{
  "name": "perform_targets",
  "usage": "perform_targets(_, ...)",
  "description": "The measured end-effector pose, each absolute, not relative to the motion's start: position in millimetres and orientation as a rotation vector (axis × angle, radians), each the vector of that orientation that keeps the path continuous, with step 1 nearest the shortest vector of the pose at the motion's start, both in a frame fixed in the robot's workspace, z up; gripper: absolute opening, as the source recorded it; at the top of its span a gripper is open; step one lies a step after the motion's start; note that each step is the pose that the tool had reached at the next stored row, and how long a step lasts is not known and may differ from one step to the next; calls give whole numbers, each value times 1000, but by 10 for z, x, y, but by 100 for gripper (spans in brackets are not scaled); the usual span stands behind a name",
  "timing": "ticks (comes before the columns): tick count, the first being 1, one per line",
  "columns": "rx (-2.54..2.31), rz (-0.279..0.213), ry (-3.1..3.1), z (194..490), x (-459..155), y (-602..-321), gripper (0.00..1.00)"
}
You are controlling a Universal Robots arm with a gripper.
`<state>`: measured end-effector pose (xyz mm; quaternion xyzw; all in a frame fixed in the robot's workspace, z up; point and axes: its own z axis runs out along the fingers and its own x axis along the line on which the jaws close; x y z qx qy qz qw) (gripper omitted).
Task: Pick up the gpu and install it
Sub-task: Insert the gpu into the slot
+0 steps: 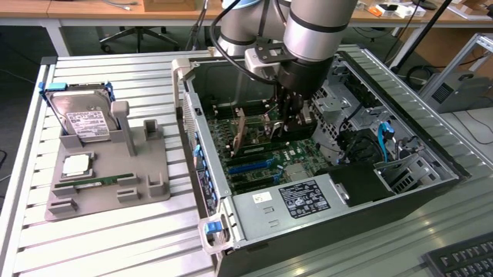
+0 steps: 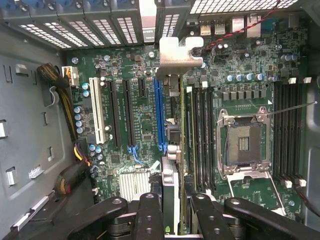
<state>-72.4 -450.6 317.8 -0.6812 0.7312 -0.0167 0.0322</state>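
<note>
The gpu (image 2: pixel 172 150) is held edge-on inside the open computer case (image 1: pixel 431 190), clamped by its upper edge between the fingers of the gripper (image 2: pixel 172 210), with its silver end bracket (image 2: pixel 177 55) toward the case's rear slot covers. It is poised over the motherboard (image 2: pixel 145 125), just beside the blue expansion slot (image 2: pixel 161 115). The card is judged light and stiff but fragile; it is best gripped along the bare board edge, away from components and the contact strip. On the exterior view's left, a grey fixture (image 1: pixel 108 179) is seen carrying a hard drive (image 1: pixel 86 118) and a RAM stick (image 1: pixel 94 183).
</note>
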Motion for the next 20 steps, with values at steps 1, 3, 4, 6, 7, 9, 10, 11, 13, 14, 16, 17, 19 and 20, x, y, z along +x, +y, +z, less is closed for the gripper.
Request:
perform_targets(1,-2097,-51,2251,3176,-723,-4507,27)
perform_targets(3,-2097,-52,2251,3171,-723,-4507,27)
perform_targets(4,-2097,-52,2252,3169,-724,-4507,27)
perform_targets(6,-2097,-52,2252,3164,-723,-4507,27)
perform_targets(7,-2098,-52,2252,3162,-723,-4507,27)
perform_targets(9,-2098,-53,2252,3158,-723,-4507,27)
perform_targets(10,-2098,-53,2252,3155,-723,-4507,27)
perform_targets(11,-2098,-53,2252,3153,-723,-4507,27)
perform_targets(13,-2098,-53,2252,3149,-724,-4508,27)
perform_targets(14,-2098,-54,2252,3145,-723,-4508,27)
perform_targets(16,-2098,-54,2252,3138,-723,-4508,27)
perform_targets(17,-2098,-54,2252,3136,-723,-4508,27)
perform_targets(19,-2098,-54,2252,3131,-724,-4509,27)
perform_targets(20,-2099,-55,2253,3127,-723,-4509,27)
